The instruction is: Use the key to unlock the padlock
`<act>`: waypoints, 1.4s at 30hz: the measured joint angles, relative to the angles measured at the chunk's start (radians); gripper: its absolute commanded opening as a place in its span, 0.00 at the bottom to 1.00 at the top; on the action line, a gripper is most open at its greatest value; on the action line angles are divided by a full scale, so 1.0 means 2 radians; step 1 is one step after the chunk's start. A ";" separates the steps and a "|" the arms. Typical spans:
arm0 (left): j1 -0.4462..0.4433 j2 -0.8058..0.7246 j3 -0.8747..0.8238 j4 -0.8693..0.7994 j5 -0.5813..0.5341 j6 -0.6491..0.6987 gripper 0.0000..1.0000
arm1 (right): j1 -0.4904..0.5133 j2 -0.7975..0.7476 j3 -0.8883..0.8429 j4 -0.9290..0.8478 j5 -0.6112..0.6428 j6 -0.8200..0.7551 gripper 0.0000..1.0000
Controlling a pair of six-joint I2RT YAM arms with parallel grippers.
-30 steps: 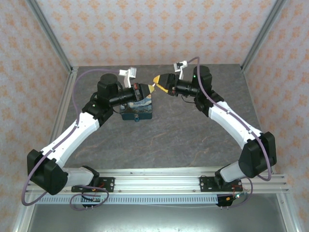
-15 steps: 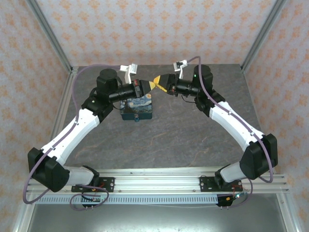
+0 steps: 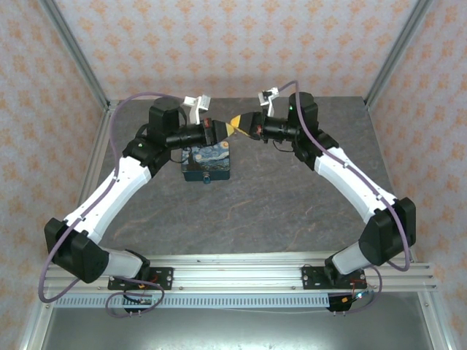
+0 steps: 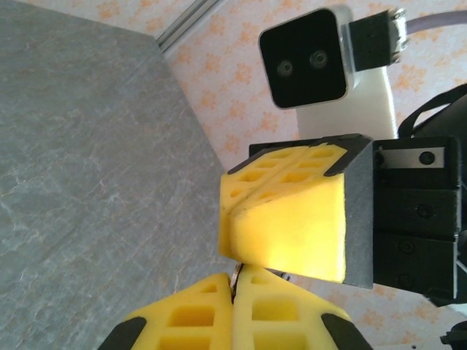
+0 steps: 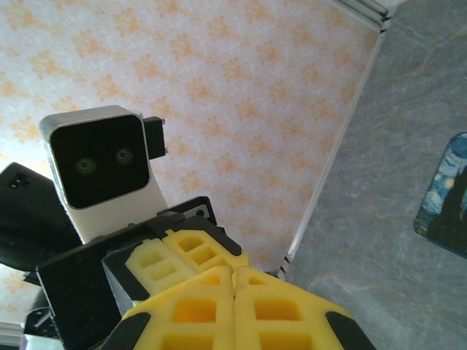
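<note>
Lifted since 1 second ago, left gripper (image 3: 227, 130) meets right gripper (image 3: 237, 121) above the table's (image 3: 292, 204) far edge: left nips the key (image 4: 236, 275), right is clamped closed, likely a handover

Grey stone-pattern counter (image 3: 248, 211) lies beneath the left gripper (image 3: 228, 131) and right gripper (image 3: 239, 122). Orange-patterned wallpaper walls (image 3: 233, 44) stand behind and to either side of them, joined by aluminium corner posts (image 3: 76, 55).

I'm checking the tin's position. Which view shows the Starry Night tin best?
Top external: most of the tin, lid and front wall, shows from above. The right wrist view catches just one corner.
</note>
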State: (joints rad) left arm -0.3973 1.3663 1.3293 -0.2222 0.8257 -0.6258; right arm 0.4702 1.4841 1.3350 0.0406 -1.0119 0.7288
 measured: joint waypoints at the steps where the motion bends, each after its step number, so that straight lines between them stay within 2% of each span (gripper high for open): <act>1: 0.000 0.000 0.005 -0.017 -0.003 0.006 0.55 | 0.001 0.001 0.010 -0.020 0.004 -0.018 0.00; 2: 0.000 0.000 0.012 -0.034 -0.012 0.010 0.63 | 0.001 0.002 0.021 -0.042 0.007 -0.038 0.00; 5: -0.001 -0.006 0.030 -0.080 -0.069 0.026 0.74 | 0.001 0.014 0.066 -0.113 0.015 -0.106 0.00; 8: -0.001 -0.025 0.039 -0.116 -0.111 0.065 0.75 | 0.001 0.024 0.095 -0.163 0.016 -0.160 0.00; 10: -0.001 -0.026 0.060 -0.144 -0.116 0.093 0.69 | 0.001 0.029 0.102 -0.181 0.010 -0.181 0.00; 15: 0.003 -0.021 0.076 -0.153 -0.076 0.135 0.66 | 0.001 0.041 0.102 -0.176 -0.013 -0.191 0.00; 19: 0.004 -0.022 0.036 -0.123 -0.026 0.135 0.53 | 0.001 0.042 0.095 -0.148 -0.027 -0.184 0.00; 23: 0.010 -0.022 0.008 -0.100 0.009 0.127 0.48 | 0.001 0.042 0.079 -0.095 -0.035 -0.152 0.00; 31: 0.051 -0.034 -0.062 0.000 0.040 0.051 0.44 | 0.001 0.042 0.066 -0.041 -0.048 -0.111 0.00; 42: 0.053 -0.041 -0.074 0.100 0.060 -0.024 0.42 | 0.006 0.043 0.045 -0.022 -0.051 -0.093 0.00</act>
State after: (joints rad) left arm -0.2916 1.2842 1.1805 -0.0216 0.9451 -0.6739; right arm 0.4812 1.5692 1.4250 -0.0040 -1.1149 0.5426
